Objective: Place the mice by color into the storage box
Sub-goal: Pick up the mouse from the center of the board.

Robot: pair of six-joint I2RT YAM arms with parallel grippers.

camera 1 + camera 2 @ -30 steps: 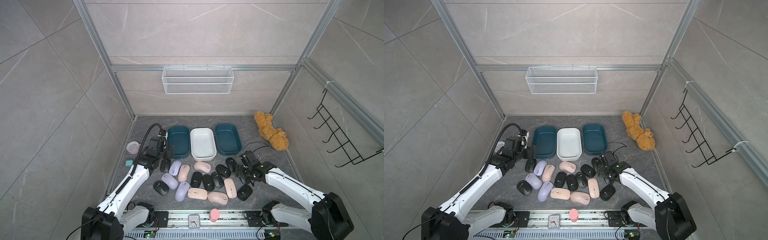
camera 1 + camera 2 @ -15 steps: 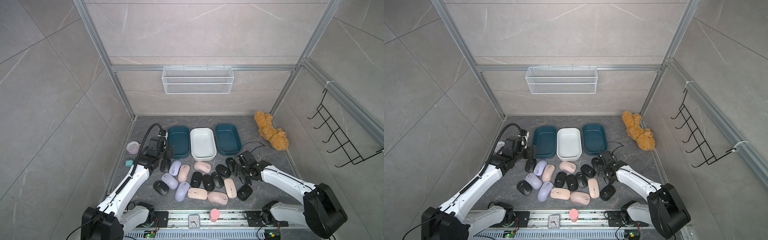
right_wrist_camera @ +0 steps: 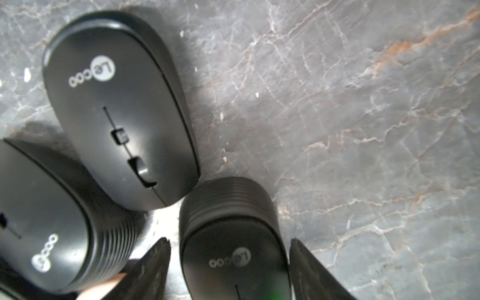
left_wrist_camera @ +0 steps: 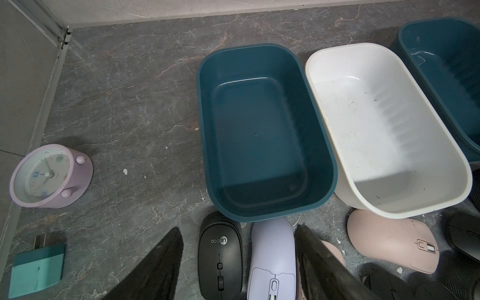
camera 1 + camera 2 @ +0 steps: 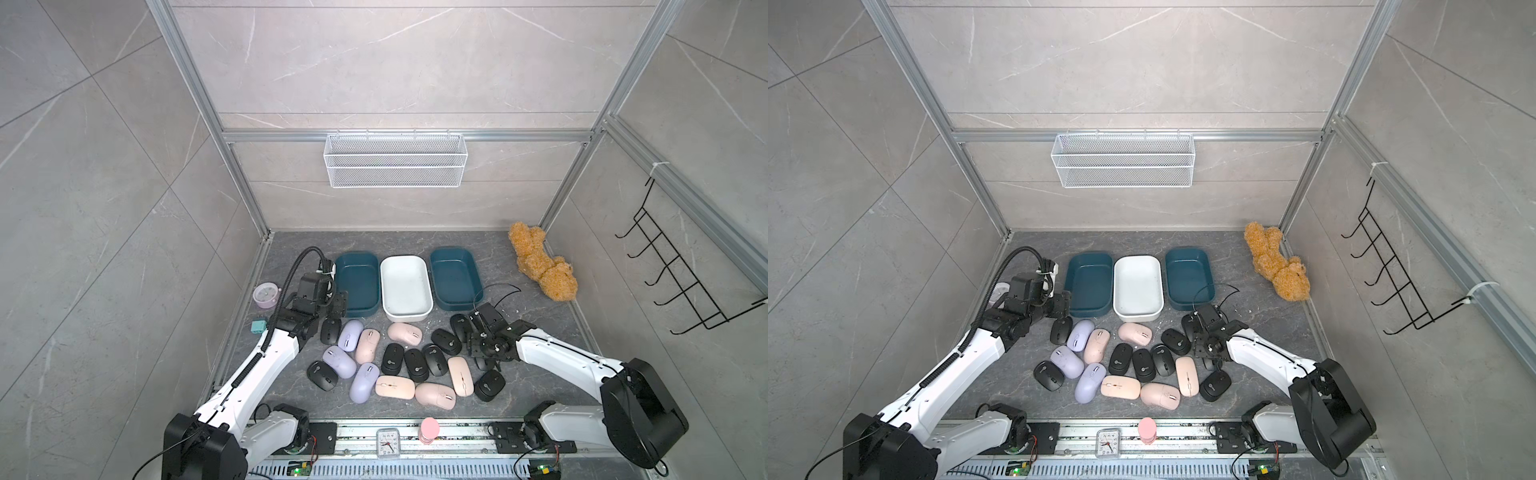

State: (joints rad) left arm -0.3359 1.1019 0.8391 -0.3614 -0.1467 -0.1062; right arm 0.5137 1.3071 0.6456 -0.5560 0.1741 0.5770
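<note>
Setting: grey marble-patterned desk (image 5: 532, 390) is sitting inside a tiled, metal-framed cell, with a wire basket (image 5: 395, 162) hanging on the back wall.
Storage boxes: left teal box (image 5: 356, 254), white box (image 5: 402, 258) and right teal box (image 5: 451, 250) are standing side by side in a row.
Mice: the mice (image 5: 392, 358), black, pink and lavender, are lying packed together on the desk at 6 o'clock from the boxes, all outside them.
Left arm: left gripper (image 4: 237, 228) is hovering at the left teal box's 6 o'clock end, its fingers (image 4: 161, 259) standing apart above a black mouse (image 4: 219, 249) and a lavender mouse (image 4: 272, 259), clamping nothing.
Right arm: right gripper (image 3: 228, 239) is reaching down at the 3 o'clock edge of the cluster, its fingers (image 3: 306, 270) standing apart on either side of a right-side black mouse (image 3: 233, 233). A sliver of desk is showing between one finger and that mouse.
Neighbours: two more black mice (image 3: 119, 111) are lying just beside it.
Clutter: lavender alarm clock (image 5: 264, 294) and teal block (image 5: 257, 326) are resting at 9 o'clock from the boxes, and a plush bear (image 5: 540, 266) is lying at 3 o'clock.
</note>
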